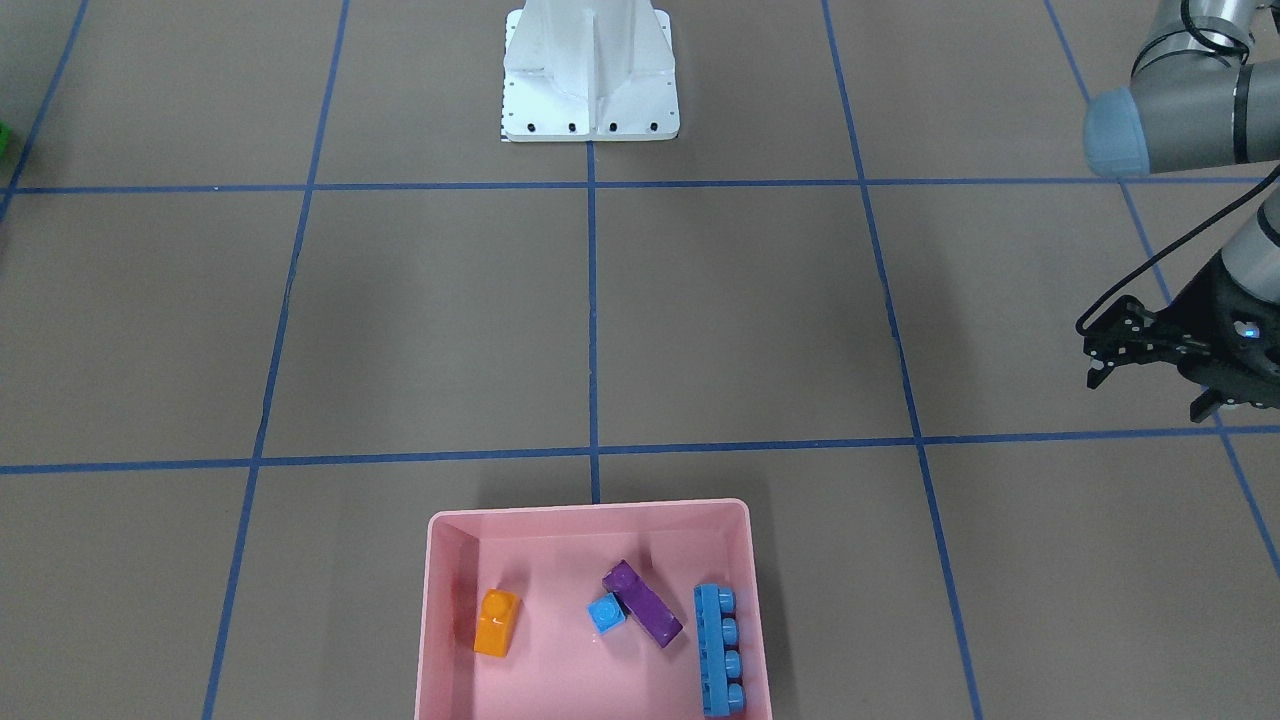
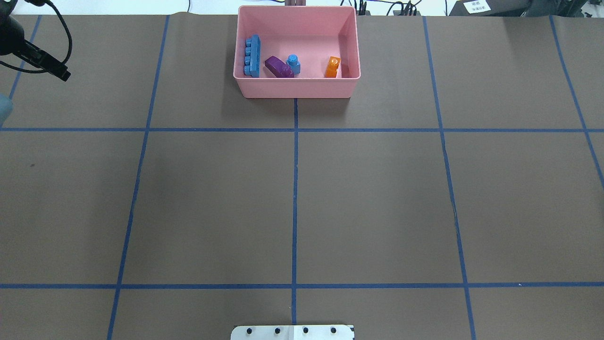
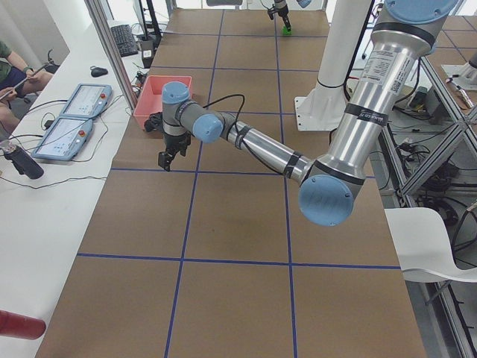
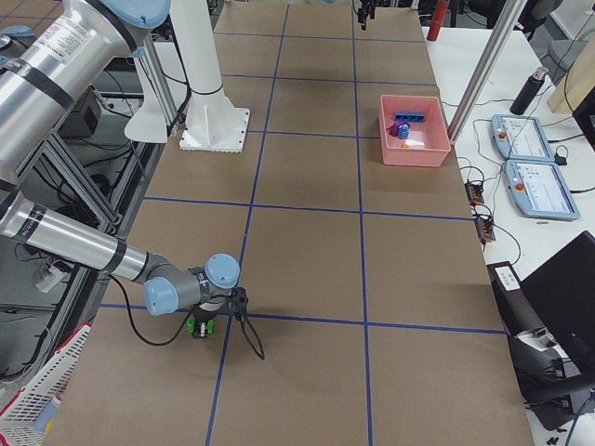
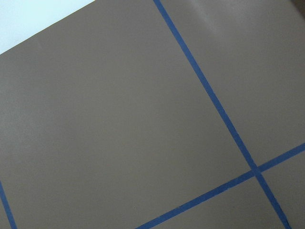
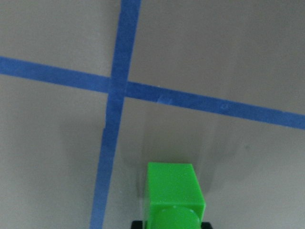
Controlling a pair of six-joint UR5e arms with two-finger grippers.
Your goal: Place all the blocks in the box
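The pink box [image 1: 590, 512] stands at the table's far edge from the robot; it also shows in the overhead view [image 2: 296, 87]. In it lie the orange block [image 1: 496, 622], the purple block [image 1: 643, 603], the small blue cube [image 1: 606, 613] and the long blue block [image 1: 720, 648]. The green block [image 6: 172, 198] is at the table's far right end, low at the table, between the fingers of my right gripper [image 6: 172, 223], which are still closing on it. It also shows in the right side view [image 4: 198, 325]. My left gripper [image 1: 1148, 392] is open and empty, off to the left of the box.
The white robot base [image 1: 590, 75] stands at the table's near middle. Blue tape lines [image 2: 295, 189] split the brown table into squares. Operator tablets [image 4: 525, 139] and cables lie on the side desk beyond the box.
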